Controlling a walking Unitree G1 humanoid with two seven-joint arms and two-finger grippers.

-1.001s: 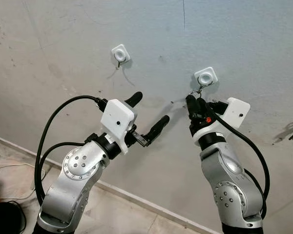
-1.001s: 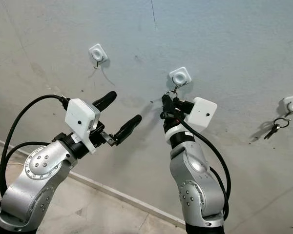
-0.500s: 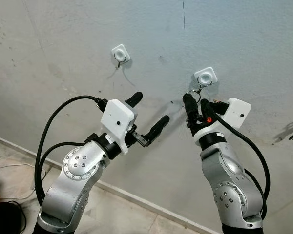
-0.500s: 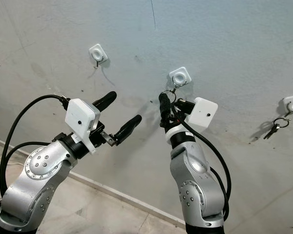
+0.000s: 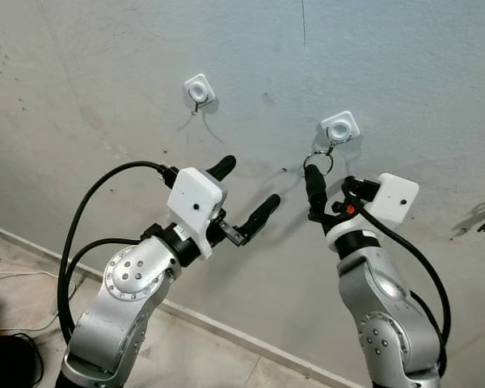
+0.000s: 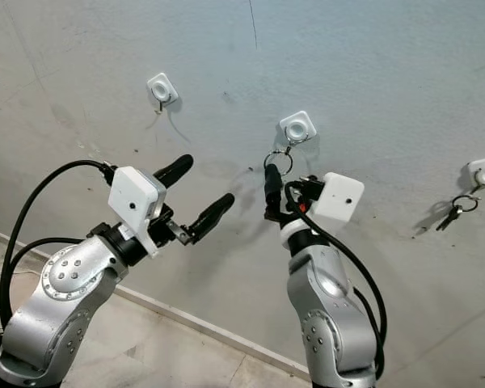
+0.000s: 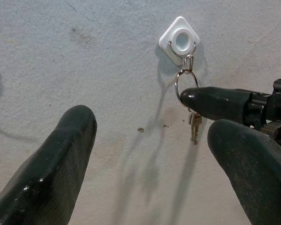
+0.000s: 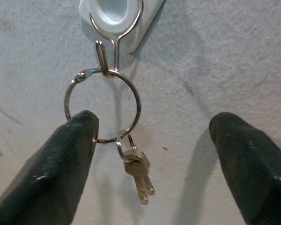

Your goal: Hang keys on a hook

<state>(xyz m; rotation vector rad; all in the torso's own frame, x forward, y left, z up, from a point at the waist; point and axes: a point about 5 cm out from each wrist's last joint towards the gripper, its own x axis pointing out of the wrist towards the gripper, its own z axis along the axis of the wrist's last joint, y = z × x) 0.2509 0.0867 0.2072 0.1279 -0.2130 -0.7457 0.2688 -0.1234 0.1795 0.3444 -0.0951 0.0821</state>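
Keys (image 8: 138, 177) hang from a key ring (image 8: 103, 105) that sits on the wire hook (image 8: 113, 44) of the middle white wall mount (image 5: 340, 127), so the hanging itself looks done. The right gripper (image 8: 152, 154) is spread wide just below the mount, holding nothing; one of its fingers (image 8: 56, 164) overlaps the ring's lower edge in the right wrist view and may touch it. That closeness is the main risk: if the finger drags upward or sideways as the arm pulls away, it could catch the ring and lift it off the shallow hook, dropping the keys to the floor. A straight retreat away from the wall looks safest. The left gripper (image 5: 246, 196) is open and empty, held in the air beside it, well clear of the empty hook (image 5: 198, 89) further left. Another set of keys (image 6: 453, 212) hangs on a mount at the far right
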